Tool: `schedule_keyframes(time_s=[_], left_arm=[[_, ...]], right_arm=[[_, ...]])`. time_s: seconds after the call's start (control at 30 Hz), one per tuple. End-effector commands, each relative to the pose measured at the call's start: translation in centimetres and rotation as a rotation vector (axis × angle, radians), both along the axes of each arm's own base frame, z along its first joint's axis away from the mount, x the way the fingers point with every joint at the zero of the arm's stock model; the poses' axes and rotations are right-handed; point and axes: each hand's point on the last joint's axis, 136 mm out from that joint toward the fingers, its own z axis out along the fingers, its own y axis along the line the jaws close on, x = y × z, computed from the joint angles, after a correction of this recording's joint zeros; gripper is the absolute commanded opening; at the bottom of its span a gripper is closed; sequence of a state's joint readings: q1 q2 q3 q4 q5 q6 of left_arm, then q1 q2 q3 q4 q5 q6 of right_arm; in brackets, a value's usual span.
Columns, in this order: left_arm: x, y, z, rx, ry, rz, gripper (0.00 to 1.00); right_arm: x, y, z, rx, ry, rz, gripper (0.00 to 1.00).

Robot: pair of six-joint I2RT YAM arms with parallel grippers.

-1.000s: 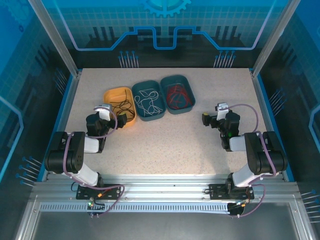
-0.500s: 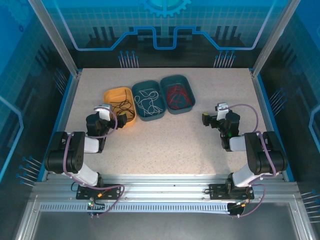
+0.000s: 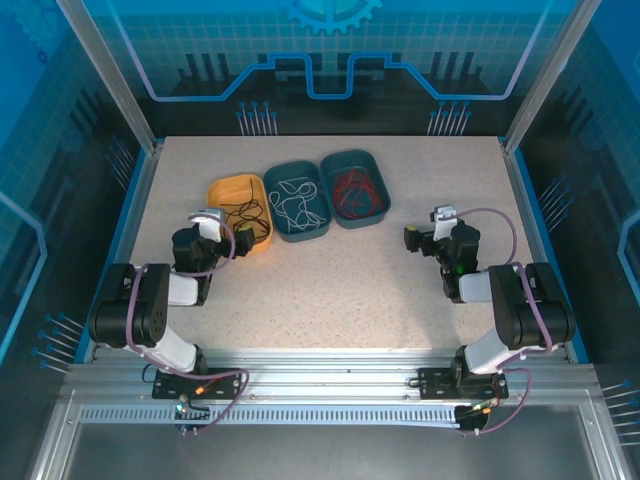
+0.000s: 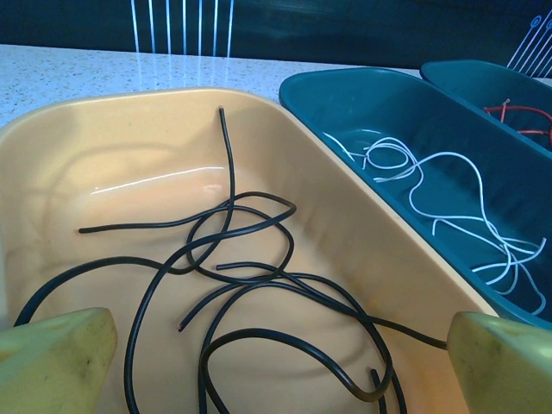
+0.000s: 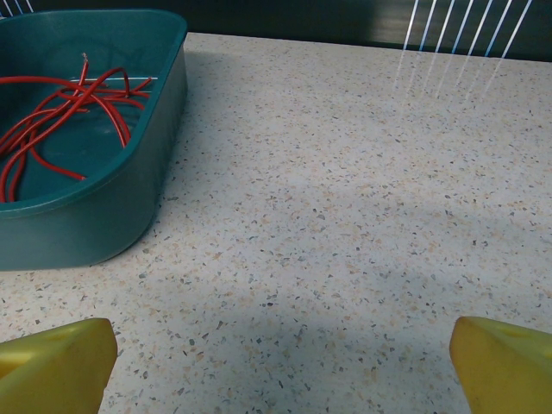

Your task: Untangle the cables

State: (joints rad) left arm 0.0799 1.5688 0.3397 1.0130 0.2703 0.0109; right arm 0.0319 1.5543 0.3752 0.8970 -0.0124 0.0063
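Left jaws: spread wide with nothing between them; the yellow fingertips (image 4: 53, 355) sit at either side of the wrist view, over the near rim of the yellow tray (image 4: 103, 142).
Right jaws: also wide apart and empty, hanging over bare counter (image 5: 345, 216).
Black cable (image 4: 227, 164): lies in the yellow tray, straight ahead of and just below the left jaws, centred between the two fingertips.
Black cable's lie: a loose heap of overlapping loops with no single long axis. One free end runs straight away from the left jaws up the far wall, and another points out to their left.
White cable (image 4: 384, 151): lies in the middle teal tray (image 4: 362, 95), ahead of the left jaws and off to their right, its strands trailing mostly from far left to near right.
Red cable (image 5: 82, 95): lies in the end teal tray (image 5: 129, 198), ahead of the right jaws and well off to their left, with the tray wall between.
Nearer arm: the left for black and white, the right for red.
Coming move, as I judge it: each colour already has its own tray. If more loosening is wanted, the left jaws need only drop onto the black loops, while the right jaws must first travel forward and left.
Writing: none legible on the trays or cables.
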Motion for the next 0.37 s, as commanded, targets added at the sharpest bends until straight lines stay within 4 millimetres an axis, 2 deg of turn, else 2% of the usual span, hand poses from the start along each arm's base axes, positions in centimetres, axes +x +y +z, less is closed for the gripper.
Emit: schedule_keyframes(time_s=[0.0,0.33], left_arm=[[0.12,-0.61,0.50,0.014,-0.007,-0.035,0.99],[0.11,-0.89,0.52,0.026,-0.011,-0.040,0.99]], right_arm=[[0.60,0.35,1.25,-0.004,-0.033,0.019,1.00],[0.62,0.35,1.27,-0.004,-0.034,0.020,1.00]])
